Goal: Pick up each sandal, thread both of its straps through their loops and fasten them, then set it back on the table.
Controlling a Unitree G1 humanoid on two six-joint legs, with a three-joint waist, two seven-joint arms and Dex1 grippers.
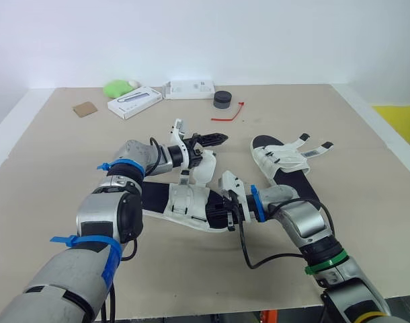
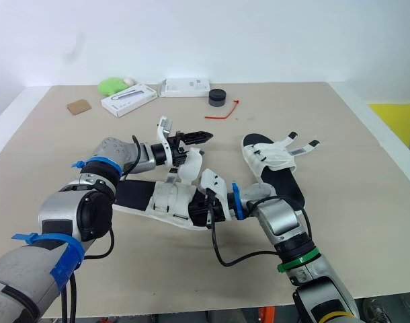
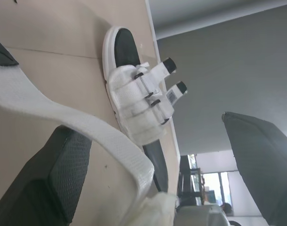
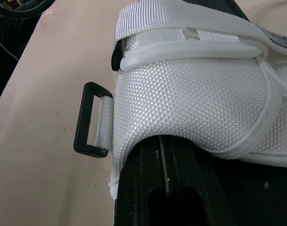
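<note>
The near sandal (image 1: 181, 202), black footbed with white upper, lies at mid-table between my grippers. My right gripper (image 1: 228, 214) is shut, with the fingertips under its white upper (image 4: 190, 108), beside a black loop (image 4: 89, 120) with nothing threaded through it. My left gripper (image 1: 217, 139) hovers just above and behind this sandal, open; a white strap (image 3: 63, 113) rises from the sandal and drapes over one finger (image 3: 44, 188). The second sandal (image 1: 285, 165) lies to the right, both straps passed through their loops with the black-tipped ends sticking out.
Along the table's back stand a white box (image 1: 134, 102), a white flat case (image 1: 189, 88), a black puck (image 1: 222, 99), a red tie (image 1: 228, 116), a green object (image 1: 117, 87) and a brown card (image 1: 85, 108).
</note>
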